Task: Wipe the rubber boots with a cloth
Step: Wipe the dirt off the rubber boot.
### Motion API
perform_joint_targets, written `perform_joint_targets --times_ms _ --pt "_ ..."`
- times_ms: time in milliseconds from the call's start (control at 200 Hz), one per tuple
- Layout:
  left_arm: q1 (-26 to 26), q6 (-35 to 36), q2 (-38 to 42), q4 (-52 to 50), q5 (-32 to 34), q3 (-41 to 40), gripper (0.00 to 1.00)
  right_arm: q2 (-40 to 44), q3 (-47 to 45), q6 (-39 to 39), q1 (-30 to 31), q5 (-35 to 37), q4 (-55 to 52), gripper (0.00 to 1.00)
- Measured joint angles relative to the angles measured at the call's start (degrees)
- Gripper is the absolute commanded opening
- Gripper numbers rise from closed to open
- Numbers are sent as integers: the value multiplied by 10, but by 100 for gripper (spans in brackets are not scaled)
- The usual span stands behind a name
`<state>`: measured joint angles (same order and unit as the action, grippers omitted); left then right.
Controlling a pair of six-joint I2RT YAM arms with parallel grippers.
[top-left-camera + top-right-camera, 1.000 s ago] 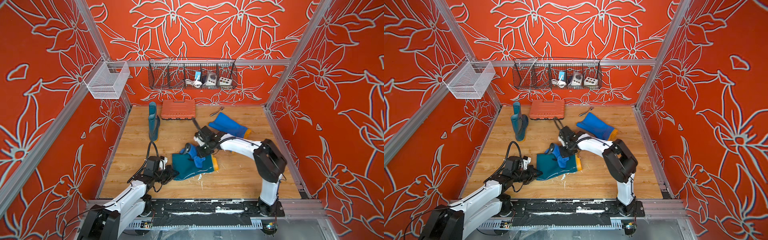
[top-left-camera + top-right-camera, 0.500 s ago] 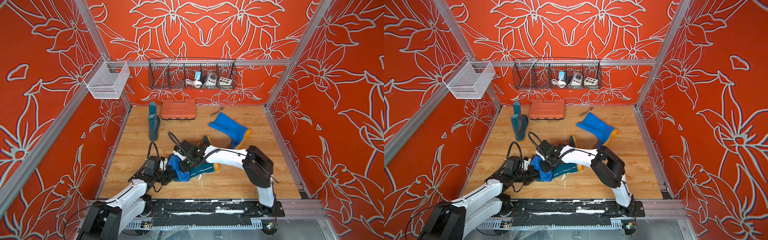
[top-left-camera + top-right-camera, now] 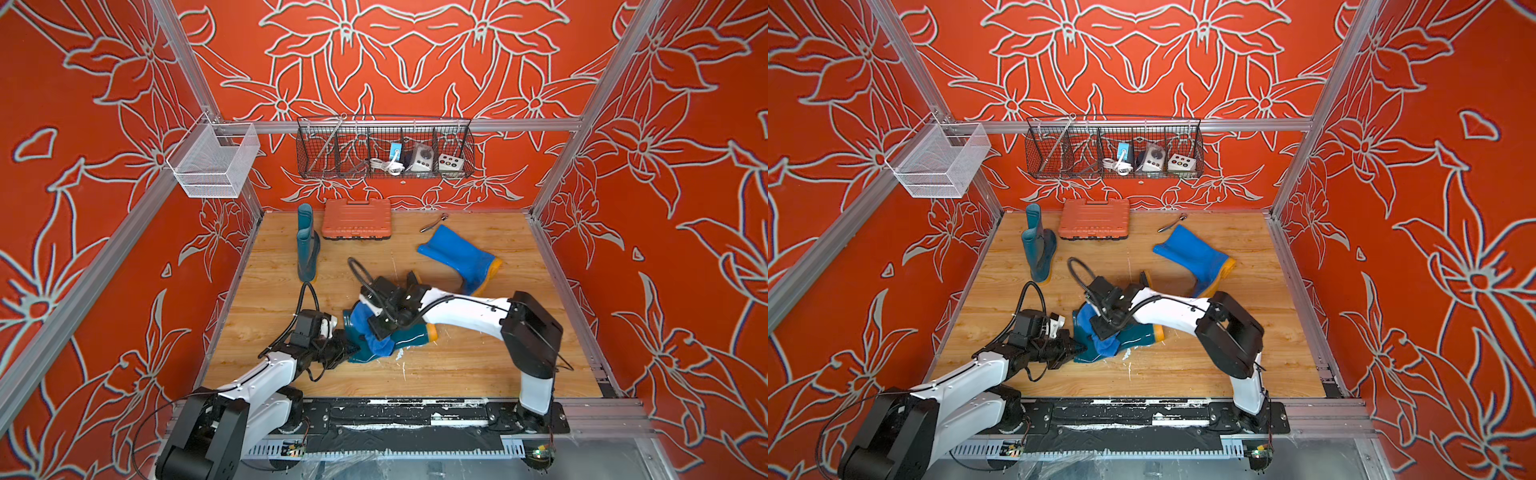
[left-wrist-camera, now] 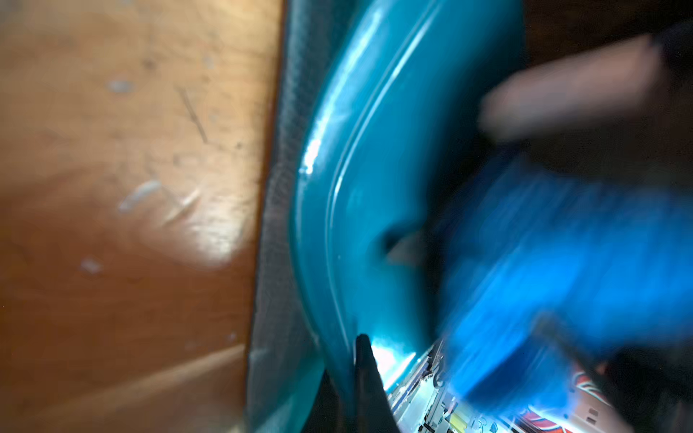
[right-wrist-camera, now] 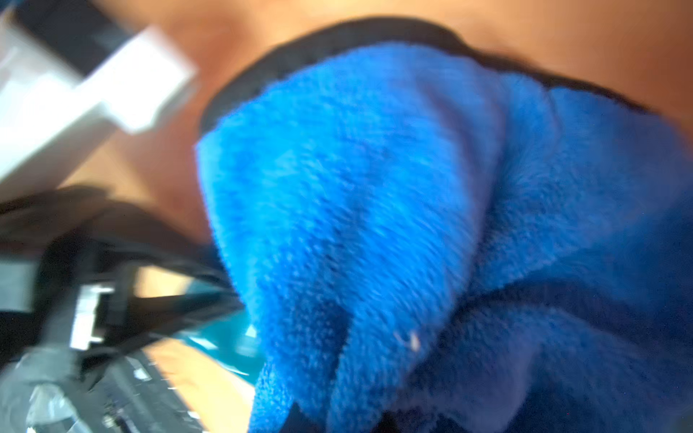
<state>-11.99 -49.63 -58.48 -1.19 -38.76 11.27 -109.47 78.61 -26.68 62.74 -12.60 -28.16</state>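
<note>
A dark teal boot (image 3: 411,337) (image 3: 1140,336) lies on its side near the front of the wooden floor. My left gripper (image 3: 345,350) (image 4: 348,378) is shut on the rim of its shaft opening (image 4: 367,187). The fuzzy blue cloth (image 3: 370,330) (image 3: 1096,328) is draped over the shaft, and my right gripper (image 3: 380,328) (image 5: 337,420) is shut on it from above. The cloth (image 5: 375,225) hides the right fingertips. Another teal boot (image 3: 307,249) stands upright at the back left. The bright blue boot (image 3: 461,257) lies at the back right.
An orange ribbed case (image 3: 357,218) lies against the back wall, with a small metal tool (image 3: 434,223) to its right. A black wire basket (image 3: 384,147) hangs on the back wall and a white mesh basket (image 3: 212,162) on the left wall. White flecks lie on the floor by the boot.
My right gripper has dragged the cloth along the lying boot from the foot end toward the shaft opening. The left gripper has kept its hold on the rim.
</note>
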Motion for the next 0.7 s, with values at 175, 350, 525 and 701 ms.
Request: perform_joint_targets --times_ms 175,350,525,701 --pt "0 -8 31 -9 -2 3 0 71 -106 -1 -63 -5 25 0" --pt "0 -14 24 -8 -16 22 0 160 -196 -11 -168 -25 47 0" --pt "0 -20 23 -11 -20 41 0 109 -133 -8 -74 -9 42 0" --pt "0 -27 23 -22 -30 54 0 94 -125 -5 -28 2 60 0"
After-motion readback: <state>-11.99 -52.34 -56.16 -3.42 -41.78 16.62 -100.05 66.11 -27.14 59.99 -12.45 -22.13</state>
